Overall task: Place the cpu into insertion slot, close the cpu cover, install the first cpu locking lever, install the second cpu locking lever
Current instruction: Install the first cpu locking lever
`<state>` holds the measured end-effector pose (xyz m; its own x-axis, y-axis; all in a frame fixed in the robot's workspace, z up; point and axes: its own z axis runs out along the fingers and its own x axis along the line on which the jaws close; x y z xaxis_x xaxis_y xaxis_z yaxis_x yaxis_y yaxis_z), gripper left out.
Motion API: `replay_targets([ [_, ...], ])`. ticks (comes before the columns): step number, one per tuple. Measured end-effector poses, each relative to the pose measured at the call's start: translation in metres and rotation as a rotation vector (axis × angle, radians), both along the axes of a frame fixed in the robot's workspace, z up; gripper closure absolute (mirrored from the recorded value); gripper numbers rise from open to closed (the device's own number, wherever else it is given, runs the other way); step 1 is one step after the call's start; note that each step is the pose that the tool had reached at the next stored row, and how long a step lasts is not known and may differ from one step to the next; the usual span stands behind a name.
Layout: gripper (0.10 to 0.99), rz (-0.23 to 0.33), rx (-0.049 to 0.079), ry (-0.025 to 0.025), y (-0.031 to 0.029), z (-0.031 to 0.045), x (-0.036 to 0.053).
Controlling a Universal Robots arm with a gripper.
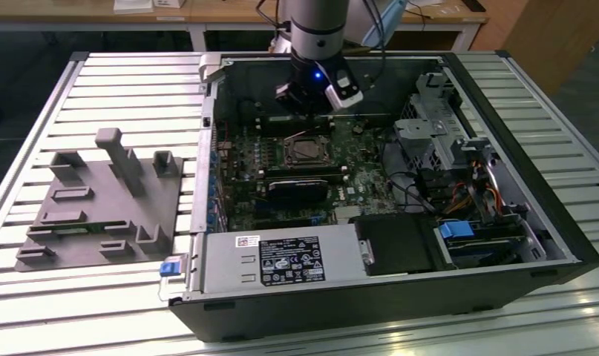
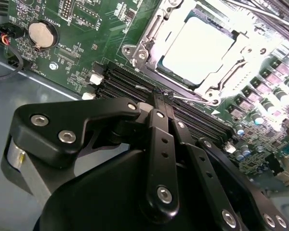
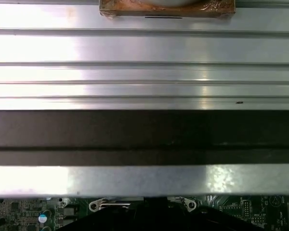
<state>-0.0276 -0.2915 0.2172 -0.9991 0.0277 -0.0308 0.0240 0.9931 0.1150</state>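
Note:
The cpu (image 2: pixel 198 49) lies flat in its socket on the green motherboard, its silver top bright under the light. The cpu cover (image 2: pixel 143 49) is a silvery frame lying down around the chip. A thin wire locking lever (image 2: pixel 192 99) runs along the socket's edge beside the memory slots. My gripper (image 2: pixel 163 94) is shut, its black fingers (image 2: pixel 159 139) pressed together with the tips right at that lever; I cannot tell whether they pinch it. In the exterior view the gripper (image 1: pixel 314 104) hangs inside the case just behind the socket (image 1: pixel 307 152).
The open computer case (image 1: pixel 537 222) lies on a slatted metal table. A grey moulded fixture (image 1: pixel 101 200) sits at the exterior view's left. A black block (image 1: pixel 299 189), the power supply (image 1: pixel 279 259) and the drive cage (image 1: pixel 438 141) surround the socket. A coin battery (image 2: pixel 42 33) is on the board.

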Motion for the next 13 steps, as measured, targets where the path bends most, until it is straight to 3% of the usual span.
replay_targets([
  [13,0.973,0.0,0.0,0.0001,0.0006,-0.0094,0.0055],
])
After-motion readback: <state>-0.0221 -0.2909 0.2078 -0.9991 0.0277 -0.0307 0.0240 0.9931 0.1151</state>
